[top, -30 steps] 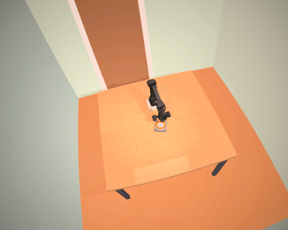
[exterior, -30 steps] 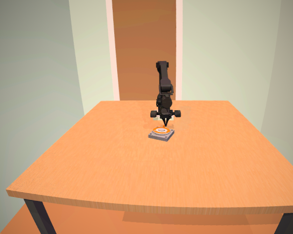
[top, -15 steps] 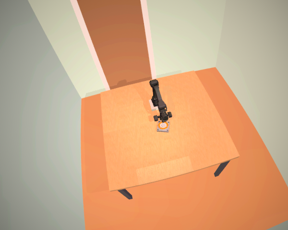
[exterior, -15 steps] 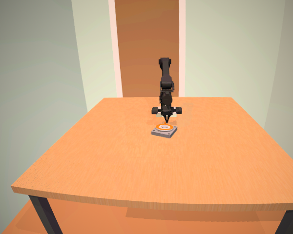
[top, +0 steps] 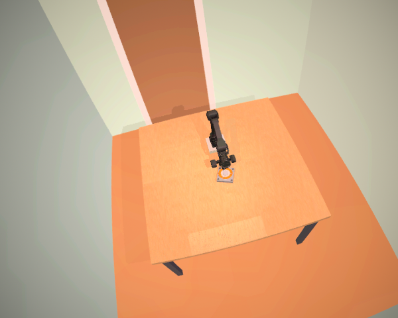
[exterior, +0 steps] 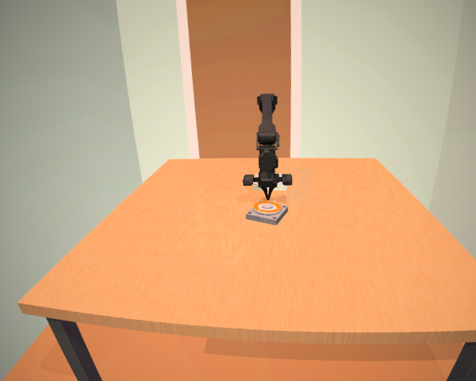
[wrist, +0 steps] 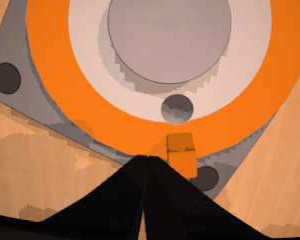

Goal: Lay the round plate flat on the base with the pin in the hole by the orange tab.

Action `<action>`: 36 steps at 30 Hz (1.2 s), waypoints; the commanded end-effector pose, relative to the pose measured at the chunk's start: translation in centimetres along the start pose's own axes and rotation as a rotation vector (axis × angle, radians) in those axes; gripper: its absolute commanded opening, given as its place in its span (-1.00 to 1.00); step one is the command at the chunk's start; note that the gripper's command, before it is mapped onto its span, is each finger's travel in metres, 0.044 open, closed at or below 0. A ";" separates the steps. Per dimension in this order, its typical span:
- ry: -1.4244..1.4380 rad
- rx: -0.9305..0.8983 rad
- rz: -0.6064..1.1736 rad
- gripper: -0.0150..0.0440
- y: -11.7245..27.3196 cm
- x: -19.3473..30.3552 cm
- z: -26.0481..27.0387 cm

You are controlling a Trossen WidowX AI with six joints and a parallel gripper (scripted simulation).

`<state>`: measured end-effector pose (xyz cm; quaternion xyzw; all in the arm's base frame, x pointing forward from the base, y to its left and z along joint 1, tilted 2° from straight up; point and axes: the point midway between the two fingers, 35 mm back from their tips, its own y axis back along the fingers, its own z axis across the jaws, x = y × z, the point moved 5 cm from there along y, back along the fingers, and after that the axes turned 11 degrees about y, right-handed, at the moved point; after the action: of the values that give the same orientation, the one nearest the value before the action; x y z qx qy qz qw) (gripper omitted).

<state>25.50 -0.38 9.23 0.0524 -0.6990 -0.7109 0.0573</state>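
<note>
From the exterior view the arm (exterior: 267, 135) reaches down over the middle of the worktop (exterior: 189, 262), and the tool (exterior: 267, 197) points straight down at the far edge of the round plate (exterior: 258, 205), which sits on the grey square base (exterior: 255, 216). That view is too small to show the tab or the hole.

The wrist view fills these in. The tool (wrist: 149, 163) has its fingers pressed together with nothing between them, tips at the plate's orange rim (wrist: 46, 47). The orange tab (wrist: 181, 152) sticks out of the rim just right of the tips; whether they touch it cannot be told. Just beyond the tab lies a small grey round spot (wrist: 177, 108), hole or pin, on the plate's pale inner ring, below the large grey post (wrist: 169, 22). Dark corner holes (wrist: 6, 78) mark the base.

The top view shows only the base (top: 229, 179) slightly turned on the worktop (top: 178, 191), near the arm's mount.
</note>
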 end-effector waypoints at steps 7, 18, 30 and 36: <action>-0.004 0.013 -0.003 -0.49 0.2 0.0 -1.5; -0.004 0.014 -0.003 -0.49 0.4 -0.3 -2.9; -0.004 0.015 -0.003 -0.49 0.7 -0.8 -4.1; -0.004 0.015 -0.003 -0.49 0.7 -1.1 -4.4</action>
<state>26.91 -4.31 9.94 0.0518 -0.7030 -0.7074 0.0526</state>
